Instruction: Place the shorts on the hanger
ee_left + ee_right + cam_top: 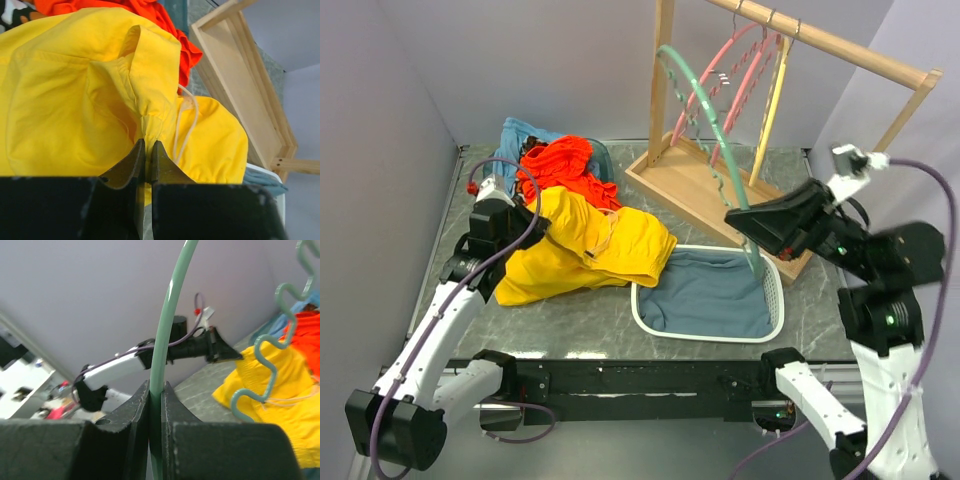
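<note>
The yellow shorts (595, 245) lie crumpled on the table left of centre, with a white drawstring showing. My left gripper (542, 217) is shut on a fold at their upper left; in the left wrist view the jaws (147, 146) pinch a ridge of the yellow fabric (75, 90). The teal hanger (719, 130) stands tilted in the air in front of the rack, its lower end over the basket. My right gripper (734, 214) is shut on its arched outer bar (172, 300), and the wavy inner bar (270, 370) shows to the right in the right wrist view.
A wooden rack (820, 40) at back right carries pink hangers (740, 70) and a yellow hanger (772, 110). A white basket (638, 312) holding blue-grey cloth (710, 295) sits front centre. An orange-red garment (565, 165) lies behind the shorts.
</note>
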